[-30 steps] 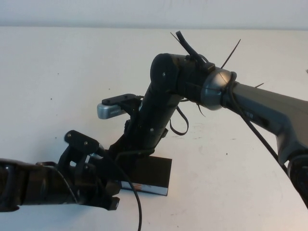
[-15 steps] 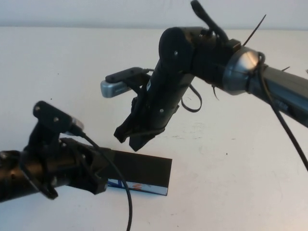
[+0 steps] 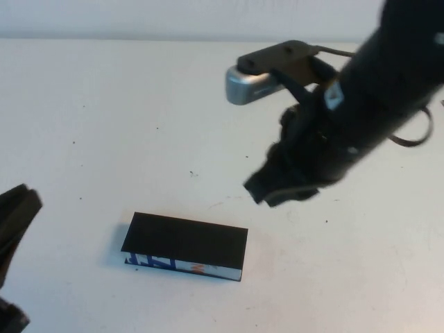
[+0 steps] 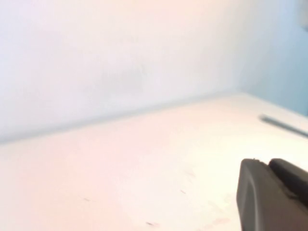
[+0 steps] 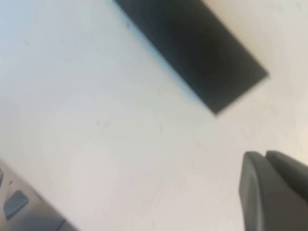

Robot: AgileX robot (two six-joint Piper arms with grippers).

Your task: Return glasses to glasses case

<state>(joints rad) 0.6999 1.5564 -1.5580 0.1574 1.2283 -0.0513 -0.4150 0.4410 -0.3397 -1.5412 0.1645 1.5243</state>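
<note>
1. Left gripper shows only as a dark shape at the table's near-left edge, well apart from the case; its fingers are closed together and hold nothing.
2. Glasses case lies flat on the table, lid down, its white printed side facing the robot. No spectacles are visible outside it.
3. Right gripper hangs above the table, beyond and to the right of the case, touching nothing; its fingertips look closed together and hold nothing.
</note>
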